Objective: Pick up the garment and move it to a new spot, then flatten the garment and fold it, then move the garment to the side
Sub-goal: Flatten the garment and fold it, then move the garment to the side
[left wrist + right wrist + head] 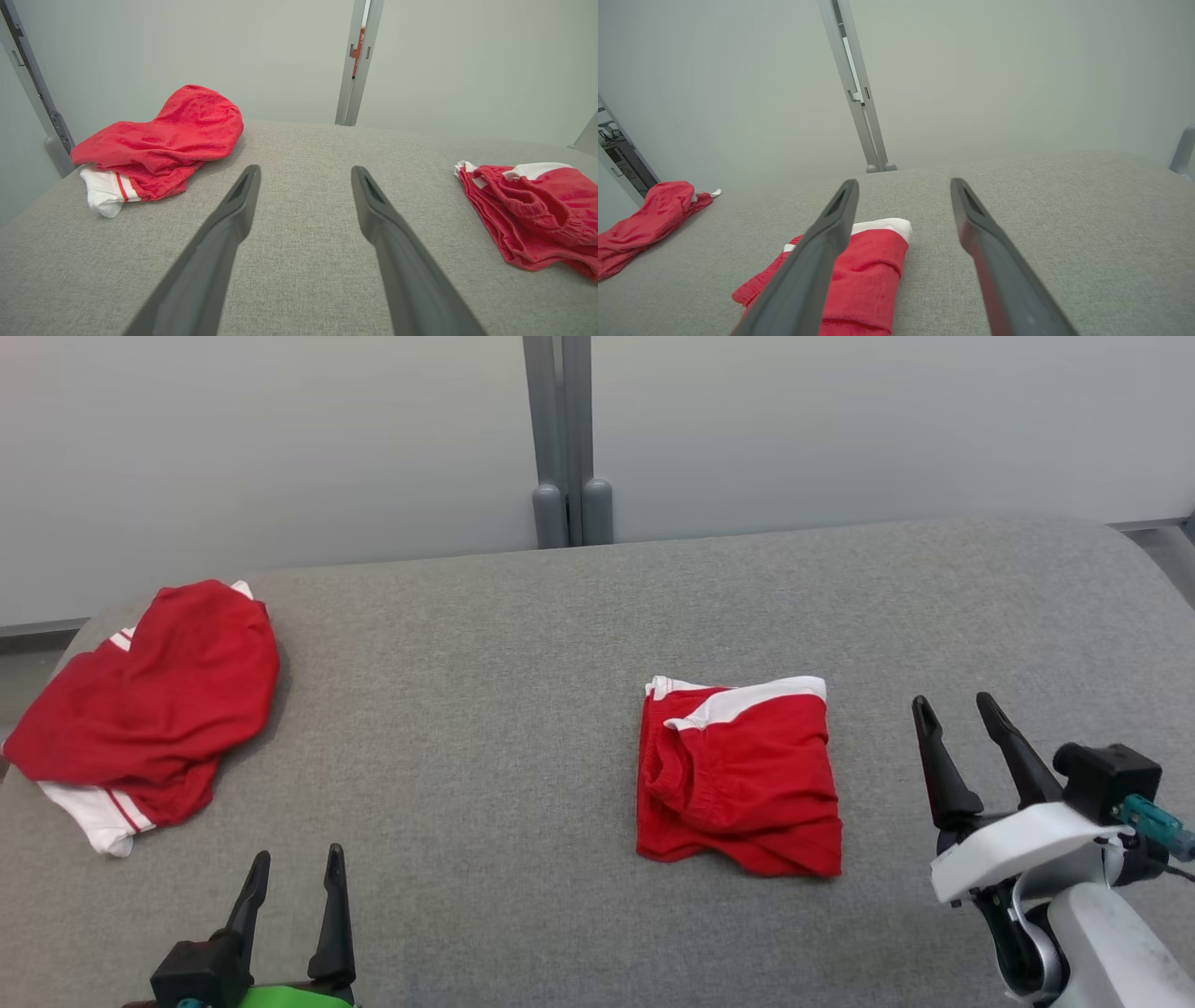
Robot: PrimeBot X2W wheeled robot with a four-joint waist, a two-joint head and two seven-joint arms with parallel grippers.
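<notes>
A folded red garment with white trim (739,775) lies flat right of centre on the grey padded table (485,709); it also shows at the right of the left wrist view (532,214) and under my right fingers (868,280). My right gripper (957,709) hangs open just right of it, apart from the cloth, nothing between its fingers (903,186). My left gripper (297,859) stands open near the table's front edge, left of centre (306,172), holding nothing.
A second red garment with white trim (149,709) lies crumpled in a heap at the table's far left (159,144) (644,224). A grey post (568,439) rises behind the table against a pale wall. Bare grey surface spreads between the two garments.
</notes>
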